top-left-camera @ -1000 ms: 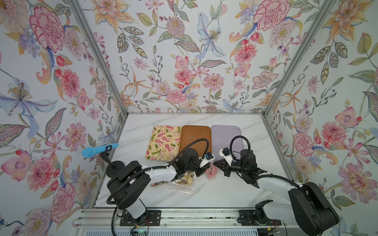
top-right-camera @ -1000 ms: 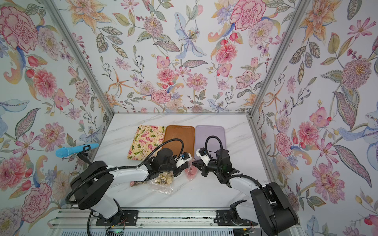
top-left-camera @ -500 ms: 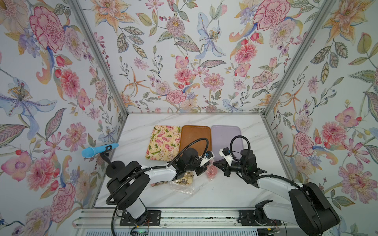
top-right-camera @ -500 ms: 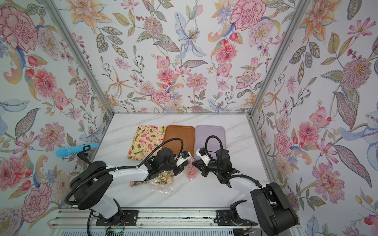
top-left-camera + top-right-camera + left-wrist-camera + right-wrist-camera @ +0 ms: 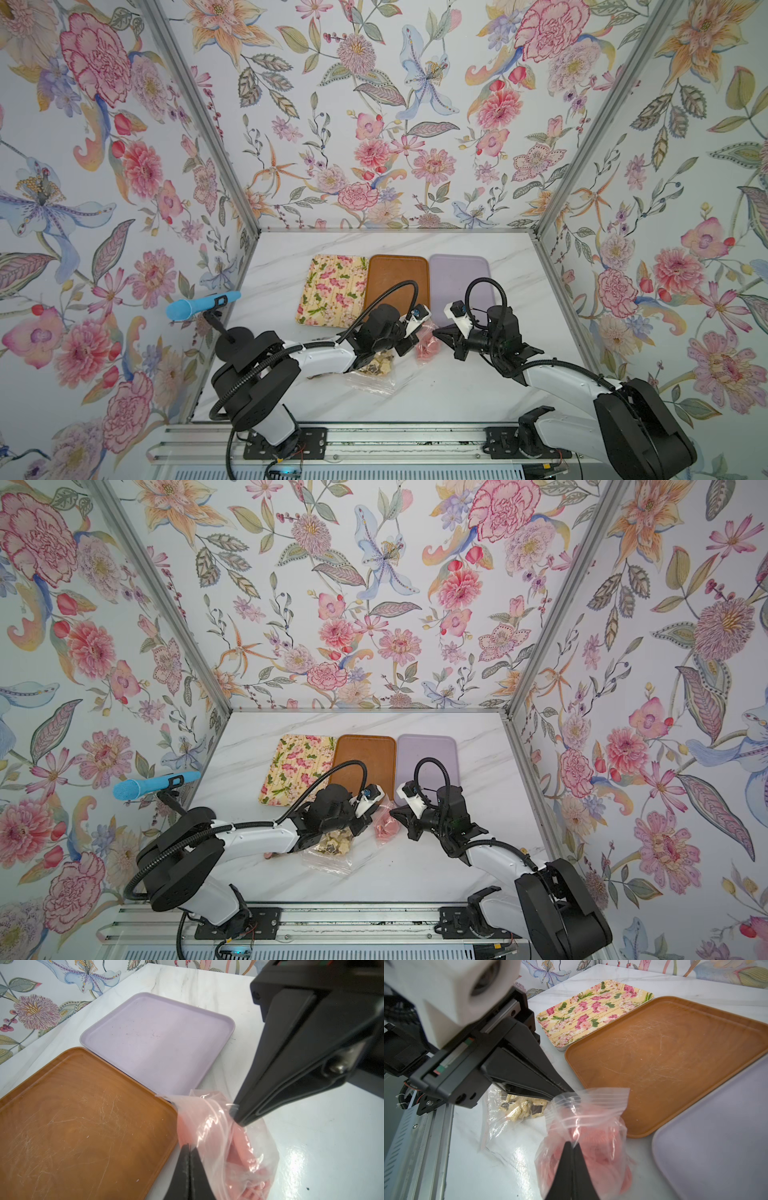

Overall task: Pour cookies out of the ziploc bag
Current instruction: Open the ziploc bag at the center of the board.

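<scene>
Brown tray (image 5: 397, 282) free — pink bag (image 5: 428, 348) beside.

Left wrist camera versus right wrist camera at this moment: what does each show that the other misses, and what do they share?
Only the left wrist view: the purple tray whole, and the right pincer from outside, shut on the bag of pink cookies. Only the right wrist view: the flowered tray, a second bag of cream and dark cookies, and the left pincer from outside, shut on the pink bag's mouth. Both: the brown tray and the pink bag beside it, pinched by both pincers.
</scene>
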`<action>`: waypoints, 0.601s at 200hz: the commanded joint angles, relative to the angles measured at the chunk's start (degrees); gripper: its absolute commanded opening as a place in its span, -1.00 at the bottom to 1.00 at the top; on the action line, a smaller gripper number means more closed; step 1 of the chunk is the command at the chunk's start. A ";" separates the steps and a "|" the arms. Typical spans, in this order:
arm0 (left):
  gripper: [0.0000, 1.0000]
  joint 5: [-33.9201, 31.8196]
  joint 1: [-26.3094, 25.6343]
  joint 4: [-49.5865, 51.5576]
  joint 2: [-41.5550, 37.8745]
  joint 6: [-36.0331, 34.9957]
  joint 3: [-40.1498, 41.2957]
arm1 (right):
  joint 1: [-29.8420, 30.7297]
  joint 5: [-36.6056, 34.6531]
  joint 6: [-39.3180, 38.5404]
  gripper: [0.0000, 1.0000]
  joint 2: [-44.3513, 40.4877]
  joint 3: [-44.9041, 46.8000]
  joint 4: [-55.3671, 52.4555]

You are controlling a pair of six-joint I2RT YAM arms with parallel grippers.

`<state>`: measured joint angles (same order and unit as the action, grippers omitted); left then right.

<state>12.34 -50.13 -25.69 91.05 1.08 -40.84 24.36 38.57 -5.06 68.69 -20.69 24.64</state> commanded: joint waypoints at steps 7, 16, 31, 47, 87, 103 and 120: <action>-1.00 -8.68 0.74 0.37 -1.05 1.66 1.98 | -0.08 -2.31 1.53 -1.00 -1.81 1.52 -1.65; -1.00 -9.61 0.71 0.14 -3.01 1.86 2.27 | -0.10 -2.78 1.87 -1.00 -1.98 1.41 -1.94; -1.00 -10.34 0.78 0.12 -3.37 2.13 2.72 | 0.03 -3.50 2.13 -1.00 -2.32 1.37 -2.29; -1.00 -10.91 0.82 -0.06 -3.88 2.32 3.26 | 0.07 -4.26 2.51 -1.00 -2.81 1.53 -2.63; -1.00 -11.54 0.82 0.03 -4.77 2.61 4.45 | 0.25 -6.31 3.13 -1.00 -3.64 1.96 -2.76; -1.00 -12.46 0.82 0.12 -5.11 2.70 4.95 | 0.49 -8.49 3.75 -1.00 -3.82 2.18 -2.51; -1.00 -12.59 0.82 -0.15 -5.69 2.86 5.65 | 0.56 -9.89 4.18 -1.00 -3.49 1.99 -2.65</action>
<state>4.14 -49.91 -26.57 87.48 2.83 -36.51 24.84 32.21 -1.87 65.78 -19.31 23.20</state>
